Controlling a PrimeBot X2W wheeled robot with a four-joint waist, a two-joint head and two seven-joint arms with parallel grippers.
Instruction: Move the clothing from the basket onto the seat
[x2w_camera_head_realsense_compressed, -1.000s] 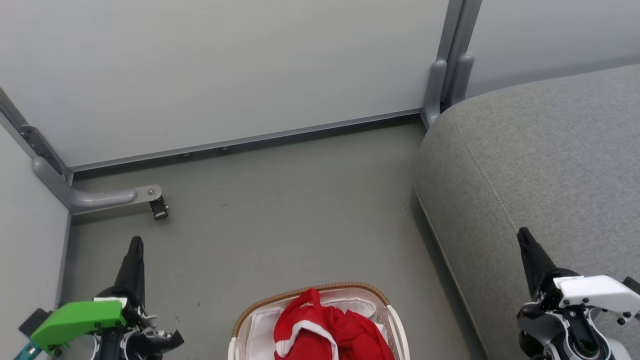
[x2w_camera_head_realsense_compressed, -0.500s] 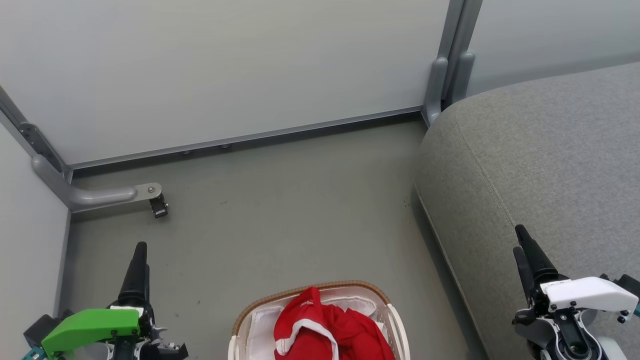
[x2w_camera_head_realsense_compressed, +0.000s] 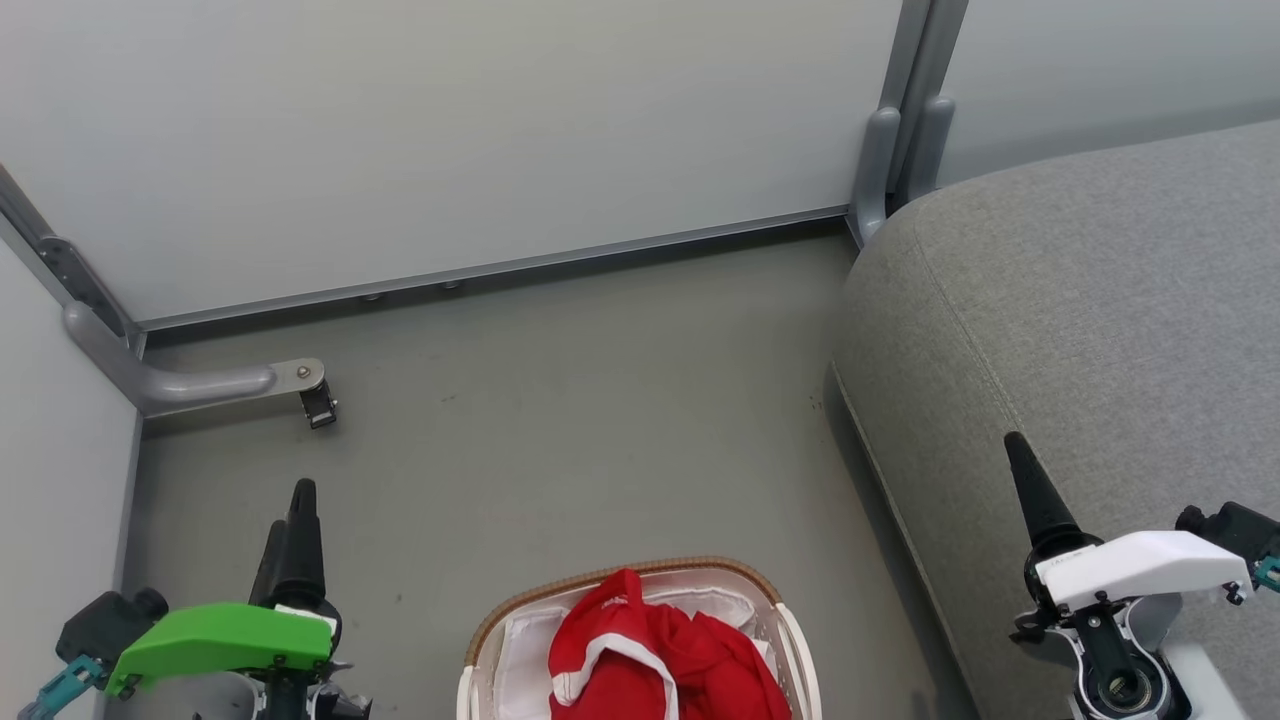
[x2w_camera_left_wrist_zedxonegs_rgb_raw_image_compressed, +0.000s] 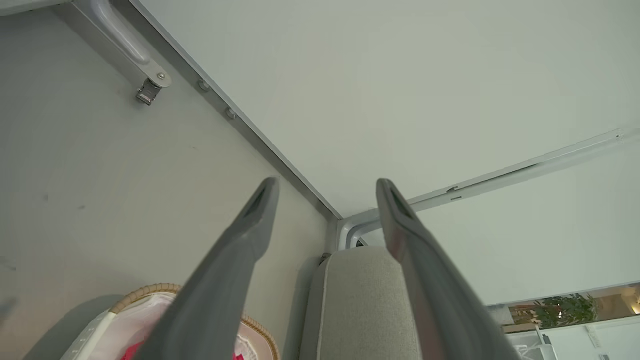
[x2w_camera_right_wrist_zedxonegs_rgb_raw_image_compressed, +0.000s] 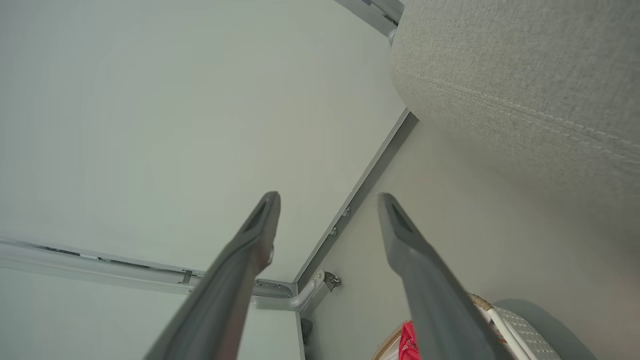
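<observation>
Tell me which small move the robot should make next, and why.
Probably lower the right gripper leftward toward the clothing heaped in the basket. Both it and the left gripper stand open, holding nothing, and the right one is nearer the seat, where the clothing must go.

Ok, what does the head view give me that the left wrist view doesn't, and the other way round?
Head view, not left wrist: the right gripper, in front of the seat, and the white trim on the clothing. Left wrist, not head: a green plant beyond the wall panels. Shared: the open left gripper, the basket, the seat, some red clothing, the floor bracket.
</observation>
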